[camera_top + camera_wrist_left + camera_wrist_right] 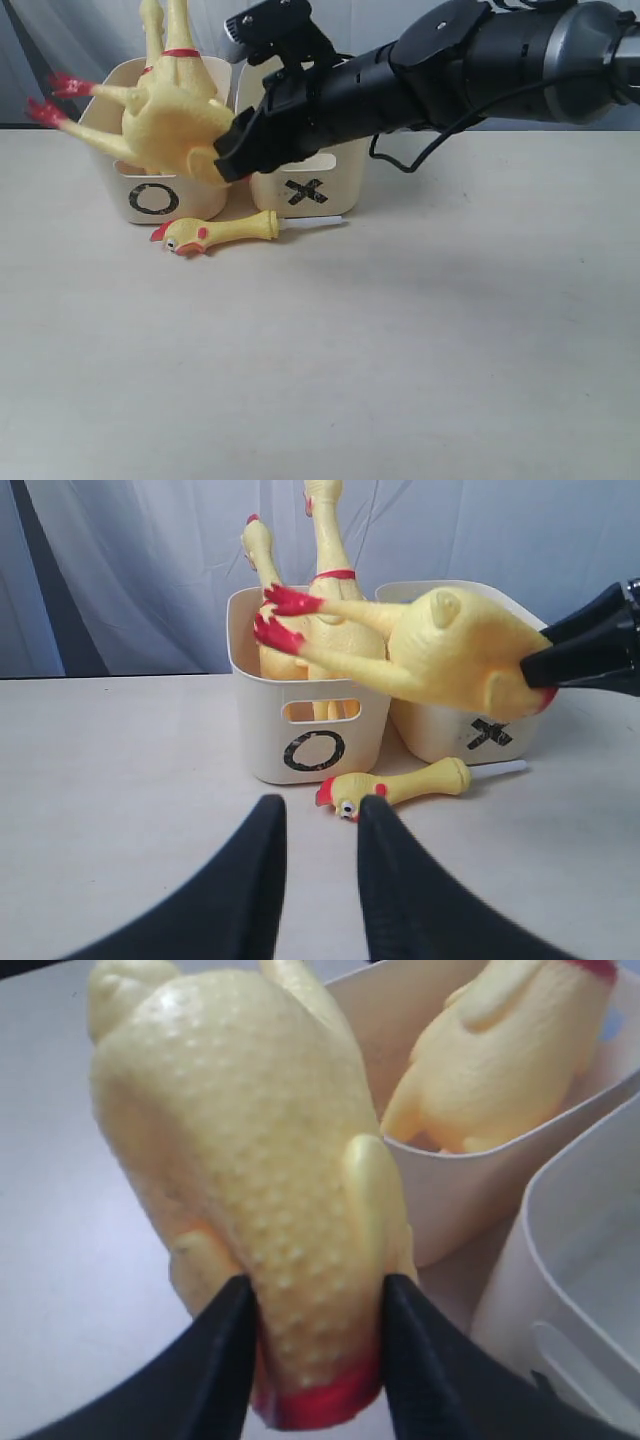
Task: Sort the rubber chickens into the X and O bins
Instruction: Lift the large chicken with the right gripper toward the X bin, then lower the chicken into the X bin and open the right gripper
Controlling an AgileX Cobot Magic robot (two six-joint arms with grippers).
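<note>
One chicken (pixel 175 125) hovers at the bins, its neck pinched in the right tool (pixel 318 1290), seemingly for dropping in. A short one (pixel 215 233) lies on the surface (pixel 400 350). The left tool (pixel 322 810) gapes empty.

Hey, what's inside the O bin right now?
Two rubber chickens stand in the O bin, sticking up above its rim. The front wall hides the floor and anything lower.
</note>
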